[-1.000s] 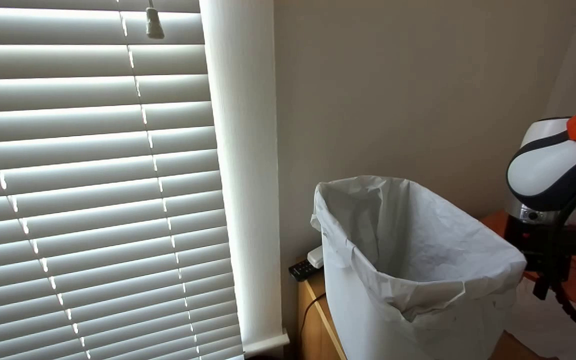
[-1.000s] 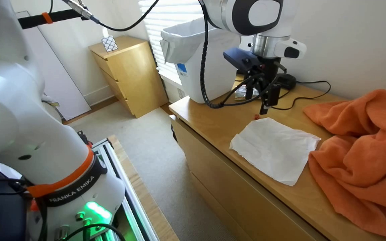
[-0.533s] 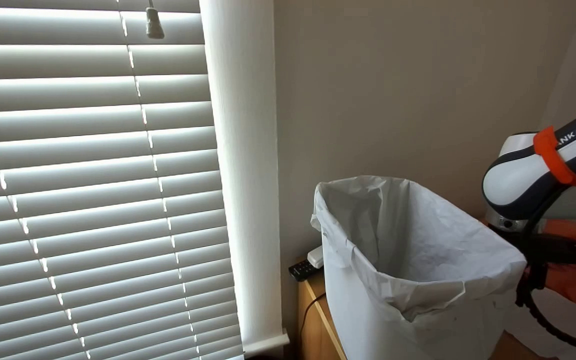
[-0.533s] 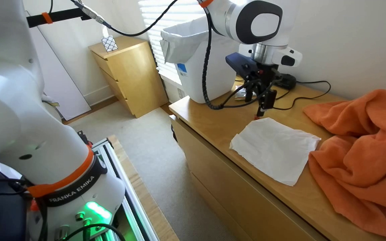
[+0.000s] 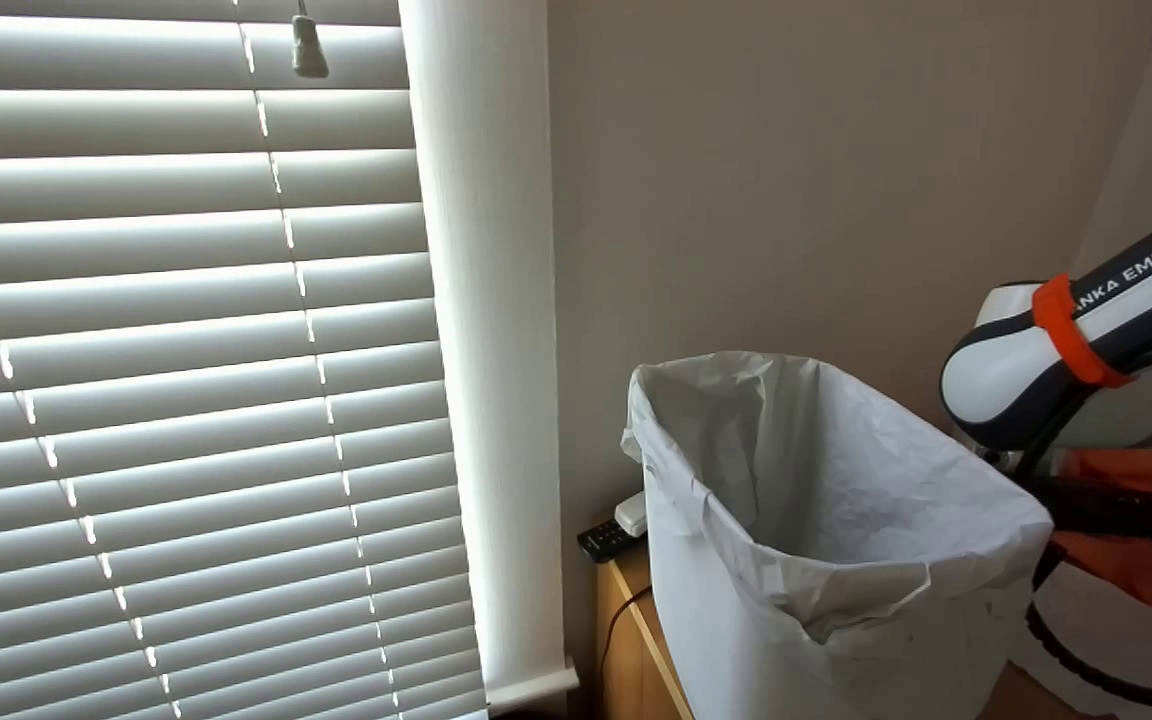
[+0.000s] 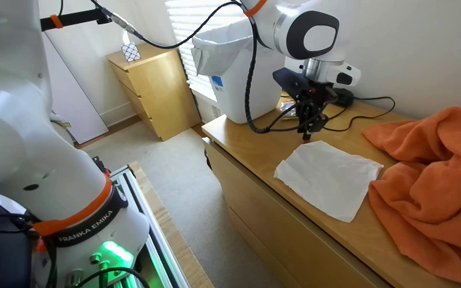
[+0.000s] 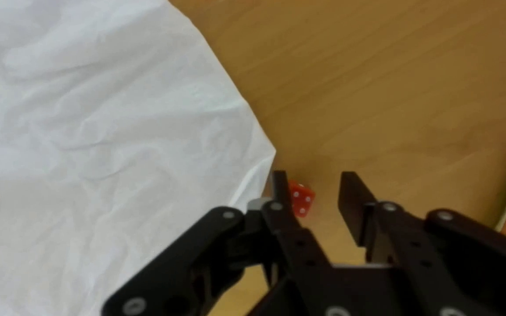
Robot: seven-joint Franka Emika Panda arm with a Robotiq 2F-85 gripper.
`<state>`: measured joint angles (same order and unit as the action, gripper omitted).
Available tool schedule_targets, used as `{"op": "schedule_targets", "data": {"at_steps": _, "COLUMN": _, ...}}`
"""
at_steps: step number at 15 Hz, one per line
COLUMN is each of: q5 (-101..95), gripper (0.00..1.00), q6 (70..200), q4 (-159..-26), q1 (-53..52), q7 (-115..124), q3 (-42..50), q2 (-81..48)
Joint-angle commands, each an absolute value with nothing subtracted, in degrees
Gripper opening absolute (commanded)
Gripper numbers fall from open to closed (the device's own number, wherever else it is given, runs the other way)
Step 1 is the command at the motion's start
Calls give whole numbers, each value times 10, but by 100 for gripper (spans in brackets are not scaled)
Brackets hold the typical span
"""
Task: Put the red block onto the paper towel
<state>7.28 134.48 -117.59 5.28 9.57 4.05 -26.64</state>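
Note:
The red block (image 7: 302,200), a small cube with white dots, rests on the wooden dresser top just off the corner of the white paper towel (image 7: 125,131). In the wrist view, my gripper (image 7: 315,179) straddles it, partly narrowed but open. The left finger (image 7: 281,193) covers one side of the block, perhaps touching it; a gap separates the block from the right finger. An exterior view has only a sliver of red (image 6: 306,141) below the fingertips, beside the spread paper towel (image 6: 330,180). The bin hides the fingers in an exterior view.
A tall white bin (image 6: 250,80) with a liner stands on the dresser behind the gripper. A crumpled orange cloth (image 6: 438,176) lies past the towel. Near the bin are a shiny packet (image 6: 288,110) and a black device (image 6: 342,97) with a cable. The dresser's front edge (image 6: 278,196) is close.
My gripper has come down to the red block, and its fingers have moved closer together around it. The block and paper towel stay where they were.

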Motion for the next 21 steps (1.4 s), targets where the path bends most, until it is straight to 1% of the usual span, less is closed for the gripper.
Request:
{"op": "schedule_targets", "data": {"at_steps": 1, "q5": 82, "gripper": 54, "q6": 1341, "q4": -1165, "q1": 52, "q7": 104, "q3": 43, "q2": -280}}
{"op": "schedule_targets", "data": {"at_steps": 4, "q5": 82, "gripper": 67, "q6": 1341, "q4": -1161, "q1": 53, "q7": 102, "q3": 42, "q2": -284}}
{"op": "schedule_targets", "data": {"at_steps": 6, "q5": 83, "gripper": 67, "q6": 1341, "q4": -1158, "q1": 53, "q7": 101, "q3": 41, "q2": -287}}
{"op": "schedule_targets", "data": {"at_steps": 7, "q5": 83, "gripper": 51, "q6": 1342, "q4": -1156, "q1": 54, "q7": 99, "q3": 41, "q2": -289}}
{"op": "schedule_targets", "data": {"at_steps": 8, "q5": 83, "gripper": 45, "q6": 1341, "q4": -1154, "q1": 54, "q7": 98, "q3": 41, "q2": -292}}
{"op": "schedule_targets", "data": {"at_steps": 9, "q5": 84, "gripper": 34, "q6": 1341, "q4": -1151, "q1": 55, "q7": 98, "q3": 40, "q2": -294}}
{"op": "schedule_targets", "data": {"at_steps": 11, "q5": 84, "gripper": 23, "q6": 1340, "q4": -1146, "q1": 55, "q7": 98, "q3": 40, "q2": -298}}
{"op": "schedule_targets", "data": {"at_steps": 12, "q5": 83, "gripper": 15, "q6": 1339, "q4": -1143, "q1": 55, "q7": 98, "q3": 40, "q2": -300}}
{"op": "schedule_targets", "data": {"at_steps": 14, "q5": 83, "gripper": 10, "q6": 1338, "q4": -1139, "q1": 55, "q7": 98, "q3": 41, "q2": -305}}
{"op": "schedule_targets", "data": {"at_steps": 15, "q5": 83, "gripper": 21, "q6": 1338, "q4": -1137, "q1": 55, "q7": 98, "q3": 41, "q2": -306}}
{"op": "schedule_targets", "data": {"at_steps": 17, "q5": 82, "gripper": 32, "q6": 1337, "q4": -1133, "q1": 55, "q7": 99, "q3": 41, "q2": -310}}
{"op": "schedule_targets", "data": {"at_steps": 18, "q5": 81, "gripper": 33, "q6": 1336, "q4": -1131, "q1": 54, "q7": 99, "q3": 41, "q2": -313}}
{"op": "schedule_targets", "data": {"at_steps": 19, "q5": 81, "gripper": 24, "q6": 1334, "q4": -1128, "q1": 55, "q7": 98, "q3": 41, "q2": -315}}
{"op": "schedule_targets", "data": {"at_steps": 20, "q5": 81, "gripper": 10, "q6": 1332, "q4": -1126, "q1": 55, "q7": 97, "q3": 41, "q2": -318}}
{"op": "schedule_targets", "data": {"at_steps": 21, "q5": 81, "gripper": 8, "q6": 1332, "q4": -1125, "q1": 55, "q7": 97, "q3": 40, "q2": -319}}
